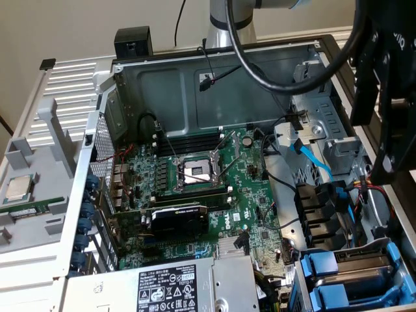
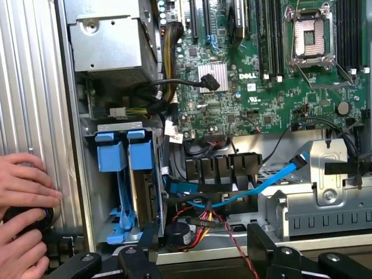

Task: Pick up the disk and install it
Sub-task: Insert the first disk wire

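Note:
My gripper [image 2: 200, 258] is open. Its two black fingers [image 2: 139, 258] stand wide apart with nothing between them, above the edge of the open computer case. In the exterior view the gripper [image 1: 385, 130] hangs over the case's right side. A drive cage [image 2: 90, 174] below it holds two blue plastic carriers [image 2: 125, 157] side by side, also seen as blue carriers [image 1: 325, 276] in the exterior view. A disk's silver body shows in the exterior view; a carrier holds one.
A person's hands [image 2: 23, 192] rest on the ribbed panel beside the cage, around a dark object. The green motherboard [image 1: 195, 214] has an empty processor socket [image 1: 195, 172] and a black graphics card [image 1: 179, 221]. Blue and black cables [image 2: 273, 177] cross nearby. A processor chip [image 1: 18, 188] lies outside, left.

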You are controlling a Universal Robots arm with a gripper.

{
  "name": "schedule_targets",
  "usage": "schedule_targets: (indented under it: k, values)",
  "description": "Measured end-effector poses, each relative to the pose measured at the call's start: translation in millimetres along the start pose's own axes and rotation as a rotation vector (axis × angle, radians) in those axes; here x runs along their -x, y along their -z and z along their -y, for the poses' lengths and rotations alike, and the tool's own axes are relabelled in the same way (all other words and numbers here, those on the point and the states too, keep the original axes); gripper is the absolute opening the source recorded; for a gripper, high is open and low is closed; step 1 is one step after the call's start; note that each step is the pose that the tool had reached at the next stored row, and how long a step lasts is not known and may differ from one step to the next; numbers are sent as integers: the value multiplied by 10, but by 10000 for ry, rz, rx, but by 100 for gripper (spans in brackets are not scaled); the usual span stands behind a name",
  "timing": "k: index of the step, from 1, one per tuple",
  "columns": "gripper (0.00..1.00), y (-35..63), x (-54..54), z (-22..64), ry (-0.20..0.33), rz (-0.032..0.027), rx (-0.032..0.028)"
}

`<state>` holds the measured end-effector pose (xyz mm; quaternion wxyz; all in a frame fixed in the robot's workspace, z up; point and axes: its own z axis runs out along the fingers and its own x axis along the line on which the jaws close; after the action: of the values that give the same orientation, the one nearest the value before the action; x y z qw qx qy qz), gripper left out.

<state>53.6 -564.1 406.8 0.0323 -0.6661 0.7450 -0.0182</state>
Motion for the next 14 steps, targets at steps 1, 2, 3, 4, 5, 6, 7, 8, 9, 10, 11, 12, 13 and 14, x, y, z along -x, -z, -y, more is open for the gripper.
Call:
schedule_targets:
  k: [1, 2, 3, 4, 5, 6, 7, 8, 9, 10, 11, 12, 13, 14]
  values:
    - [71, -8, 1, 3, -81, -7, -5]
    - [71, -16, 1, 5, -154, -12, -10]
    - [71, -26, 1, 7, -239, -17, -15]
    - [71, -36, 1, 9, -318, -21, -21]
    - [71, -44, 2, 11, -390, -27, -29]
    - [71, -51, 3, 13, -453, -34, -43]
    - [71, -60, 4, 16, -514, -46, -63]
    - [71, -66, 6, 19, -567, -61, -86]
    - [71, -73, 8, 22, -619, -81, -111]
    - [71, -79, 10, 24, -675, -102, -138]
    - [71, -86, 11, 26, -730, -119, -161]
    - [71, -93, 11, 27, -801, -143, -193]
    - [71, -98, 11, 27, -873, -171, -229]
    - [71, -102, 11, 26, -940, -199, -264]
